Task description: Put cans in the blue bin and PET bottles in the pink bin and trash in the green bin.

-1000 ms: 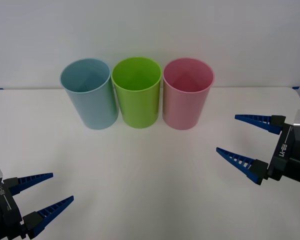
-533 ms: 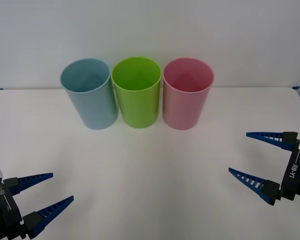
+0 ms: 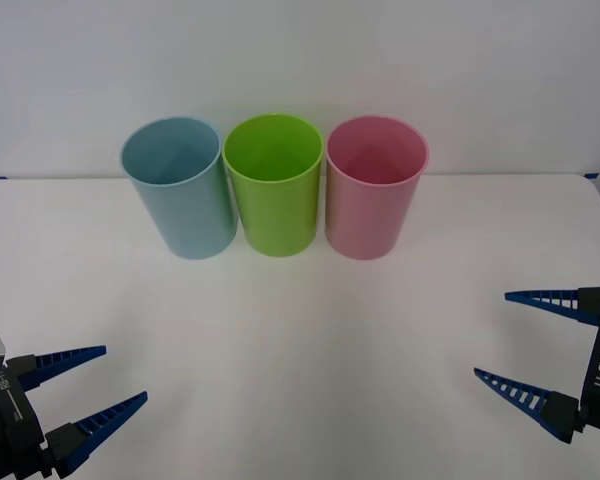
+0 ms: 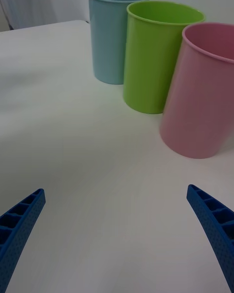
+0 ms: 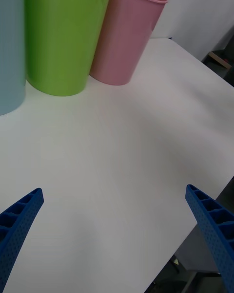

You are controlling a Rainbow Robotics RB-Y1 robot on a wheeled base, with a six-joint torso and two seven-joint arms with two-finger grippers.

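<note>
Three tall cup-shaped bins stand in a row at the back of the white table: the blue bin (image 3: pixel 180 187) on the left, the green bin (image 3: pixel 274 184) in the middle, the pink bin (image 3: pixel 374 187) on the right. From the front view I cannot see anything inside them. My left gripper (image 3: pixel 88 382) hovers open near the front left corner. My right gripper (image 3: pixel 530 340) is open at the right edge, well in front of the pink bin (image 4: pixel 201 93). Cans, PET bottles and trash are out of view.
The white table (image 3: pixel 300 340) spreads bare between the bins and both grippers. Its right edge drops to the floor in the left wrist view, beyond the pink bin (image 5: pixel 127 31). A pale wall rises behind the bins.
My right gripper has pulled back toward the front right of the table, staying open. The left gripper and the bins have not moved.
</note>
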